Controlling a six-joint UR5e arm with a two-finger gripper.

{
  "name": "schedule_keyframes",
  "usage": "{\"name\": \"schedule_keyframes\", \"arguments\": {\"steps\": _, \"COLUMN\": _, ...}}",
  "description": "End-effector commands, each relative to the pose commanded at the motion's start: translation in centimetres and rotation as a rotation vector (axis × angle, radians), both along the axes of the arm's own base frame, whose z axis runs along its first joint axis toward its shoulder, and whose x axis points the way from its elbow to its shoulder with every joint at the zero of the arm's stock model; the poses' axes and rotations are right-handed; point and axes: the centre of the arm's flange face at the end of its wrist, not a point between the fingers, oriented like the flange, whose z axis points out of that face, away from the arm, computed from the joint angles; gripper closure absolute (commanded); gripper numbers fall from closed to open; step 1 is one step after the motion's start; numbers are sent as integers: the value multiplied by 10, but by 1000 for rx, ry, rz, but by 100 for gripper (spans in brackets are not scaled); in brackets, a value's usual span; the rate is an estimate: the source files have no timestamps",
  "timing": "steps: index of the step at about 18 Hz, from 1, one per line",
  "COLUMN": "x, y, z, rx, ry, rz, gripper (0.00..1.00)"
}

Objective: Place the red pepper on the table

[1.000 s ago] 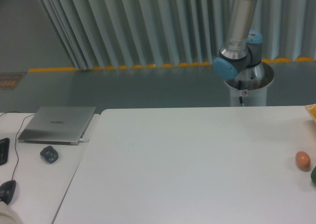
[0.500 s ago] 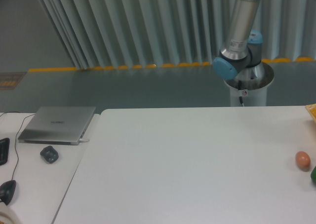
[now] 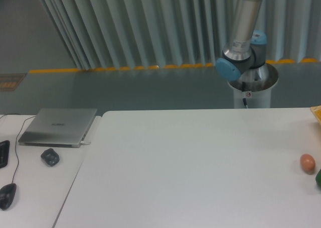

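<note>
The fingers are out of sight: the arm [image 3: 244, 34] rises out of the top of the picture, so I cannot tell whether they are open, closed, or holding anything. Only its silver upper link, the blue-capped joint and the base behind the table's far edge show.

The pepper is nowhere in view either; it may be up with the hidden gripper or off to the right, I cannot say which.

Over the last second very little has changed. The link has leaned a touch differently at the top of the picture and nothing on the table has moved. I judge the placing has not yet reached the tabletop, and the arm is either carrying or about to fetch.

The table [image 3: 190, 167] offers plenty of bare white surface from its left edge across the middle. At the right edge sit a small orange-brown egg [image 3: 307, 162], a green thing [image 3: 318, 178] cut off by the frame, and a yellow corner [image 3: 316, 112] above them. Left of the table stands a desk with a laptop [image 3: 59, 126], a dark lump [image 3: 49, 156] and a mouse [image 3: 7, 195]. The middle looks the safest landing spot, well apart from both sides.
</note>
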Motion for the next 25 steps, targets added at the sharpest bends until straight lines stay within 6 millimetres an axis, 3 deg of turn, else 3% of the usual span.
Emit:
{"name": "schedule_keyframes", "arguments": {"steps": 3, "x": 23, "y": 20, "z": 52, "rx": 29, "ry": 13, "rz": -27, "gripper": 76}}
{"name": "schedule_keyframes", "arguments": {"steps": 4, "x": 28, "y": 26, "z": 59, "rx": 37, "ry": 19, "rz": -37, "gripper": 76}}
{"name": "schedule_keyframes", "arguments": {"steps": 12, "x": 77, "y": 134, "z": 70, "rx": 101, "ry": 37, "rz": -174, "gripper": 76}}
{"name": "schedule_keyframes", "arguments": {"steps": 14, "x": 86, "y": 156, "z": 65, "rx": 104, "ry": 45, "rz": -209, "gripper": 76}}
{"name": "schedule_keyframes", "arguments": {"steps": 15, "x": 91, "y": 175, "z": 54, "rx": 103, "ry": 40, "rz": -231, "gripper": 76}}
{"name": "schedule_keyframes", "arguments": {"steps": 20, "x": 112, "y": 228, "z": 24, "rx": 106, "ry": 44, "rz": -280, "gripper": 76}}
{"name": "schedule_keyframes", "arguments": {"steps": 25, "x": 146, "y": 290, "z": -11, "rx": 80, "ry": 59, "rz": -302, "gripper": 76}}
